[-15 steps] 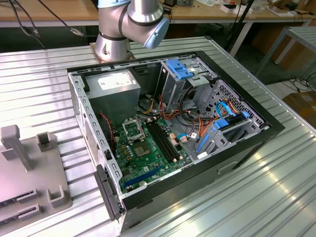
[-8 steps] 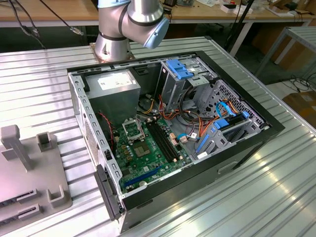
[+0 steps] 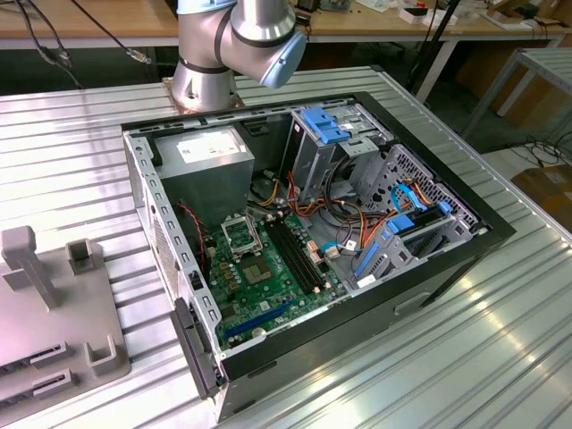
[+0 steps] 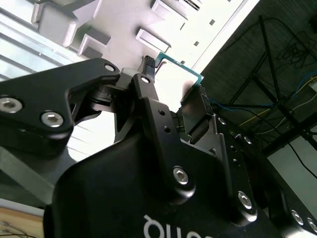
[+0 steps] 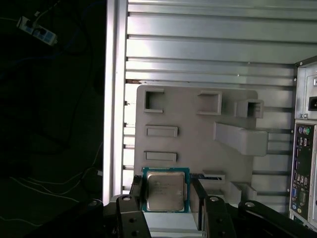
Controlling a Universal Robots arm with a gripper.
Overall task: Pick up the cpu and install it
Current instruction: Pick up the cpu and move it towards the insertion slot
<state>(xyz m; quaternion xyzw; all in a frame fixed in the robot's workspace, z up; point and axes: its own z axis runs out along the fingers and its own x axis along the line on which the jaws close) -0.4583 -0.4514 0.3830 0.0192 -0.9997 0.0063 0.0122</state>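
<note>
The gripper (image 5: 167,194) pinches the cpu (image 5: 165,186) by two opposite edges, one black finger (image 5: 138,192) on each side. The chip's silver top faces the first wrist view, and it hangs above a grey parts tray (image 5: 198,148) on the ribbed metal table (image 3: 447,366). In the exterior view, an open computer case (image 3: 420,295) lies nearby, its silver socket frame (image 3: 239,234) bare.

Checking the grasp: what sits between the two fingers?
The cpu, clamped at two opposite edges by the fingers, as the first wrist view shows.
</note>
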